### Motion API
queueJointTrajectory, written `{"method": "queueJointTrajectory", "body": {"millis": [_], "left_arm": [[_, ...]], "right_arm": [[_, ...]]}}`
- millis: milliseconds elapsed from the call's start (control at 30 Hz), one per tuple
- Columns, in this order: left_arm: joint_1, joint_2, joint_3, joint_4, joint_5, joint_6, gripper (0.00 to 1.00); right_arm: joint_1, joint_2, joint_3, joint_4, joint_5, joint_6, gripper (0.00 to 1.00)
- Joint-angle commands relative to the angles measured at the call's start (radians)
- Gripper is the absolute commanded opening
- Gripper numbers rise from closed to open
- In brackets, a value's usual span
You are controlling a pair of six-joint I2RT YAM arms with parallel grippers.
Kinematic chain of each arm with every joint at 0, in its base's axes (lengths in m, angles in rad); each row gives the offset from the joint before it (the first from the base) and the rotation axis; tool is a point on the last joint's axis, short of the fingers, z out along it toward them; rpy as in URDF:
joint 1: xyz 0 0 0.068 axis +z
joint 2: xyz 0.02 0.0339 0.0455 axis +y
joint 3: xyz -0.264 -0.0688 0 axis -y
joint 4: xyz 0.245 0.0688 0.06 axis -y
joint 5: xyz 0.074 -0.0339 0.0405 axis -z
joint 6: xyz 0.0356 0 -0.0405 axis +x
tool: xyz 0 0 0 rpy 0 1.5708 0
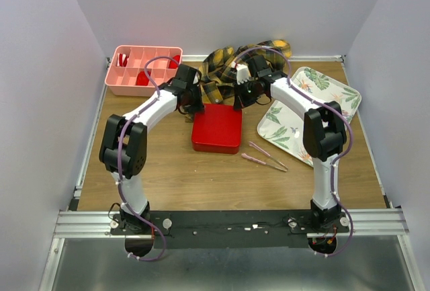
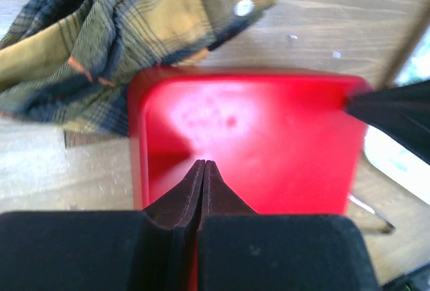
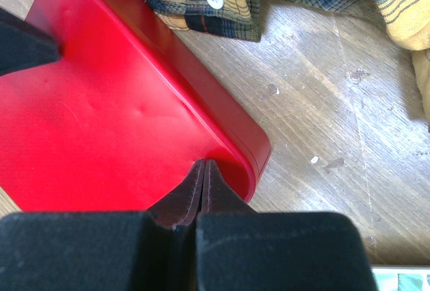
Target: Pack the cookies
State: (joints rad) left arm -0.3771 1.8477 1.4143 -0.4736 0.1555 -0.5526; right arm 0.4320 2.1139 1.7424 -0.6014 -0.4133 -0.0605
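**A:** What is the left gripper [image 2: 203,164] doing?

**B:** It is hanging over the red box [image 1: 216,128] in the middle of the top view, at the box's upper left corner. Its fingers are pressing flat together, with nothing showing between them.

**A:** And the right gripper [image 3: 203,163]?

**B:** It is doing the same at the upper right corner, jaws closed tight. I cannot tell whether either tip is touching the lid.

**A:** Where are the cookies lying?

**B:** They are not showing in any view, so I cannot tell.

**A:** What is lying around the box?

**B:** A plaid shirt [image 1: 222,69] is bunching just above it. A pink gridded tray [image 1: 127,91] is sitting in the upper left with dark red pieces [image 1: 142,79] in it. A leaf-print tray [image 1: 279,130] is lying on the right. Pink tweezers [image 1: 265,156] are resting on the table [image 1: 201,183], just right of the box's lower corner.
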Motion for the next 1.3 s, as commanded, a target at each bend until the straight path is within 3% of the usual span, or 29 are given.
{"method": "queueJointTrajectory", "body": {"millis": [0, 333, 533, 700, 1000, 1267], "left_arm": [[0.001, -0.178, -0.021, -0.022, 0.088, -0.003, 0.09], [-0.014, -0.412, -0.415, 0.026, 0.217, -0.067, 0.04], [-0.014, -0.360, -0.577, 0.069, 0.179, -0.063, 0.02], [-0.013, -0.314, -0.600, 0.131, 0.173, -0.066, 0.00], [-0.011, -0.513, -0.551, 0.173, 0.375, -0.030, 0.02], [0.007, -0.472, -0.505, 0.191, 0.282, -0.095, 0.00]], "right_arm": [[0.001, -0.009, -0.040, -0.077, 0.025, -0.027, 0.04], [0.002, -0.012, -0.050, -0.074, 0.025, -0.029, 0.04], [0.004, -0.020, -0.055, -0.075, 0.030, -0.032, 0.04], [0.004, -0.051, -0.083, -0.066, 0.037, -0.039, 0.05], [0.005, -0.086, -0.109, -0.057, 0.038, -0.044, 0.05], [0.008, -0.088, -0.109, -0.058, 0.039, -0.045, 0.05]]}}
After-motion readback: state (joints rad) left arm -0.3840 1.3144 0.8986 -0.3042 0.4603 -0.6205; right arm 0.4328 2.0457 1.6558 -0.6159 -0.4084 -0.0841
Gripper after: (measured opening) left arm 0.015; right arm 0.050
